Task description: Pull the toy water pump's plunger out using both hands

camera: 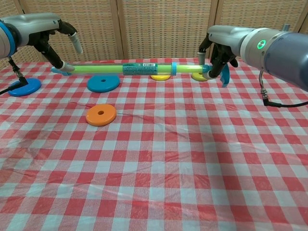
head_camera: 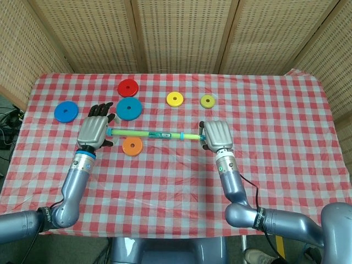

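Toy water pump (camera: 139, 68): held level in the air above the desk (head_camera: 275, 148), so both ends can be gripped.
Right hand (head_camera: 218, 135): fingers clenched round the handle end, ready to draw the plunger.
Left hand (camera: 53, 36): fingers spread at the nozzle tip, apparently not yet grasping.

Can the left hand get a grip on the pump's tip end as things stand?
Probably yes: the left hand is already at the toy water pump's tip, fingers apart around it, nothing between; right hand holds the other end aloft.
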Controlling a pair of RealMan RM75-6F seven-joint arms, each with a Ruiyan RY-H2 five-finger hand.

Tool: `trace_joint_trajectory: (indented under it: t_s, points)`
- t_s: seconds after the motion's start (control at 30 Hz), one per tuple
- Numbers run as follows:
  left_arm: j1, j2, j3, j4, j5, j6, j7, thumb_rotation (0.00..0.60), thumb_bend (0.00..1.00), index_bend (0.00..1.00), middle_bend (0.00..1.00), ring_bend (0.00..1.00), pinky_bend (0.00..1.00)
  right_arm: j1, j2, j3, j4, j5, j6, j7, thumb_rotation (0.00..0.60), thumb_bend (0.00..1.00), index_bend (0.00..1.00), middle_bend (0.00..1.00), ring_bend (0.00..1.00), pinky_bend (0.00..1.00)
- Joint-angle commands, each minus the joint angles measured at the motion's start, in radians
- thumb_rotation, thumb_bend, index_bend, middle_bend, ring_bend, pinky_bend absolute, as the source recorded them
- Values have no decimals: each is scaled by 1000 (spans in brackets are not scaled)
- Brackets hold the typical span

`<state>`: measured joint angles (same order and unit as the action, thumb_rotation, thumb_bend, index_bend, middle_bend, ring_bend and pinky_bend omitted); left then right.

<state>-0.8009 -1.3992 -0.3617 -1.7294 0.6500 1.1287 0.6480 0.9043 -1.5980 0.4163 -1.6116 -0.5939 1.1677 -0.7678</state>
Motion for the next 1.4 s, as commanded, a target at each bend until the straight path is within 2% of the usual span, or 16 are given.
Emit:
trace_joint_trajectory:
  t_s: [0.03,0.33,1.1,1.4]
  points:
    - [-14,-6,5,8,-16,-7,2,600,272,378,0,0,0,1,6,-6,-1,6,0,6,600,560,766,1000,1000,783]
    - [-52,-35,13,46,-51,-21,-19,600,272,430,0,0,0,3,17,-24,0,18,-2,34,600,560,767,1000,1000,783]
    - [-98,-71,40,87,-91,-10,-34,600,276,482,0,0,0,12,52,-49,-31,31,14,57,600,561,769,1000,1000,783]
    - [-94,-79,53,81,-82,19,-39,600,362,520,0,0,0,10,64,-60,-24,37,15,66,600,561,769,1000,1000,783]
